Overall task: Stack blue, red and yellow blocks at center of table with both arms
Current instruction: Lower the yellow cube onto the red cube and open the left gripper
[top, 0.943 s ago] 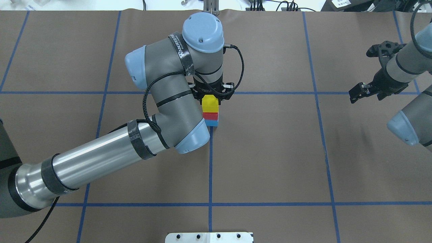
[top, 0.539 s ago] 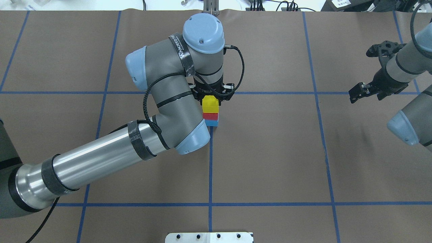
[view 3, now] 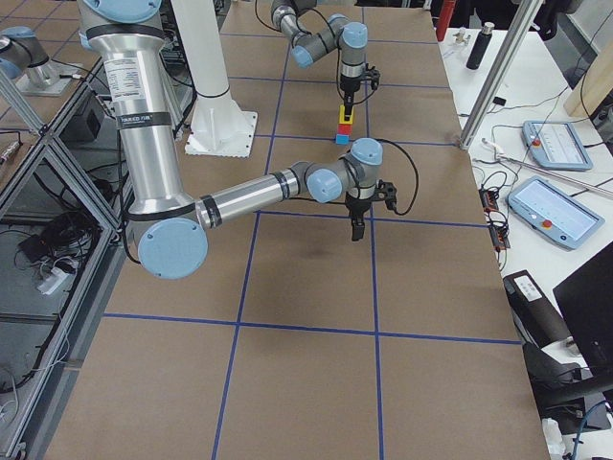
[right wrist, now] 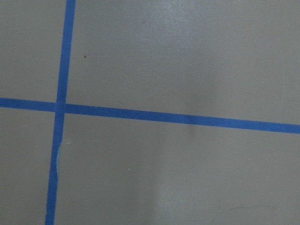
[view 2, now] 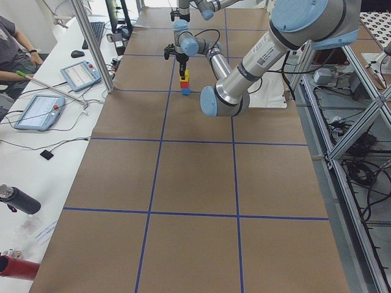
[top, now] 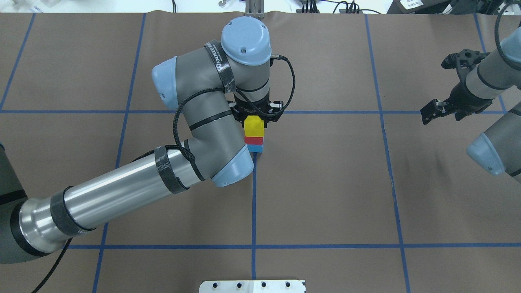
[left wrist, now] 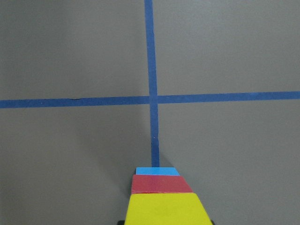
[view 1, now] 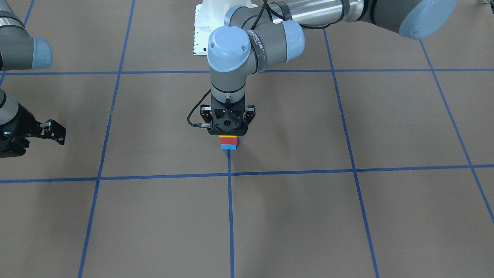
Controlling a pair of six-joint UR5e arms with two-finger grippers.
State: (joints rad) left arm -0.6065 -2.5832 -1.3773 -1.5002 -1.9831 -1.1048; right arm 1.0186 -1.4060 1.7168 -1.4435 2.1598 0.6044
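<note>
Last placement: the small yellow cube (top: 253,126) sits on the red cube (top: 254,141) and light blue cube (top: 255,148), at 6 o'clock of the blue tape crossing (left wrist: 151,99) on the matte brown surface (top: 325,183). The black left gripper (view 1: 227,131) seems to pinch the yellow cube in its jaws. Next they must spread, then lift straight up. The right gripper (top: 431,112) holds its jaws wide open.

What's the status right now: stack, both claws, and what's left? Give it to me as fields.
stack order: light blue block at the bottom, red block on it, yellow block on top
stack place: on the table, on a blue tape line
left claw: around the yellow block; still gripping it
right claw: off to the side, carrying nothing; fingers wide open
left to do: likely only opening the left claw and pulling it clear of the stack
</note>
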